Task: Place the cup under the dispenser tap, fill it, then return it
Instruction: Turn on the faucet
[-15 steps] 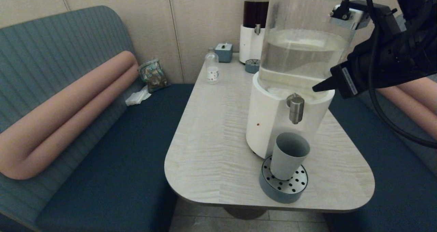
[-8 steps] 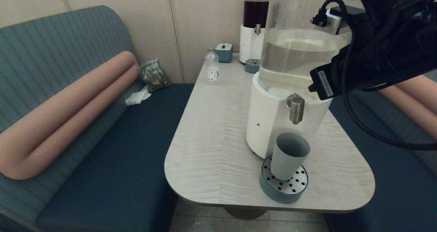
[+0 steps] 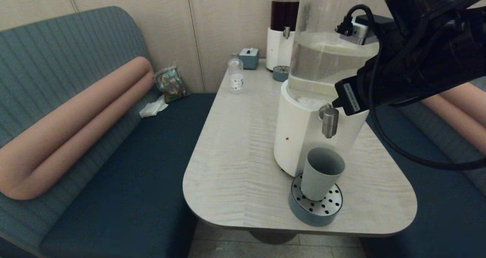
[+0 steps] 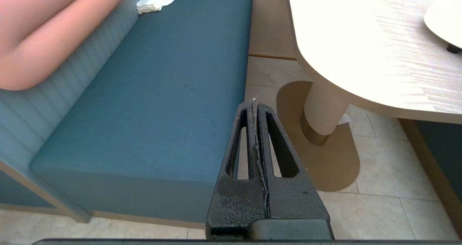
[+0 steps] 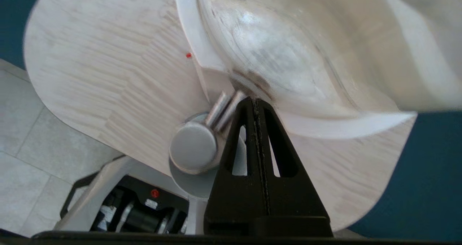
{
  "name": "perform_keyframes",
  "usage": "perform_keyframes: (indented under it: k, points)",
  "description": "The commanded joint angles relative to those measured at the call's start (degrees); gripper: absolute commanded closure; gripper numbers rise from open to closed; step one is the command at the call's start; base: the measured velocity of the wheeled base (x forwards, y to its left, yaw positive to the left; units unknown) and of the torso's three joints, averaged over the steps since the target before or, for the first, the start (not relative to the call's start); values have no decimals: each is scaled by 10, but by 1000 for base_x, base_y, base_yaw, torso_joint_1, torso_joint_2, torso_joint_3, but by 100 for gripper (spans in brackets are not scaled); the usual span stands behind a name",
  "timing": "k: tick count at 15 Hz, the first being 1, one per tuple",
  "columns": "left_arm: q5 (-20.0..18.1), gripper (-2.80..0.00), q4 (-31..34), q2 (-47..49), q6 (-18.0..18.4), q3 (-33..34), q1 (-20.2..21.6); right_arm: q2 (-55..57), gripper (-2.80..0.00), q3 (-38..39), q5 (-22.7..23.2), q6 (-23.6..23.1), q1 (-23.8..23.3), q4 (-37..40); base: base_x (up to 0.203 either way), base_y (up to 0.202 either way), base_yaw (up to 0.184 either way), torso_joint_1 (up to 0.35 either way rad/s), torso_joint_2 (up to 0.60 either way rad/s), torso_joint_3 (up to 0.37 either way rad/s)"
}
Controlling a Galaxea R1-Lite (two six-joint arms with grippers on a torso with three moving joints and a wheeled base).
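The right gripper (image 5: 255, 102) is held with its jaws pressed fully together and nothing between them; its tip is positioned just beside the top of the dispenser tap (image 3: 329, 120), at roughly 2 o'clock from the tap in the head view, over the white base of the dispenser (image 3: 300, 136). Whether the tip touches the tap cannot be determined. In the right wrist view the tap's round steel cap (image 5: 193, 151) is seen next to the closed fingers (image 5: 249, 147). The cup (image 3: 321, 173) is located directly below the tap, at 6 o'clock from it, standing on the perforated drip tray (image 3: 316, 206) with its mouth open upward and apart from the gripper. The tray rests on the table (image 3: 235, 155) near its front edge. A small clear bottle (image 3: 235, 75) is placed toward the table's far edge, at about 11 o'clock from the cup, well apart. The left gripper (image 4: 255, 104) is parked low beside the bench seat (image 4: 162, 93), its jaws likewise closed and empty.
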Motion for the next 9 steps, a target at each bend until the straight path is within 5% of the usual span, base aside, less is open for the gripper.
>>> perform_keyframes:
  k: [1, 9]
  points:
    - [0, 0, 0, 1, 0, 0, 0, 3, 0, 0, -1, 0, 0, -2, 0, 0, 0, 0, 0, 0]
    - [0, 0, 0, 0, 0, 0, 0, 4, 0, 0, 22, 1, 0, -5, 0, 0, 0, 0, 0, 0]
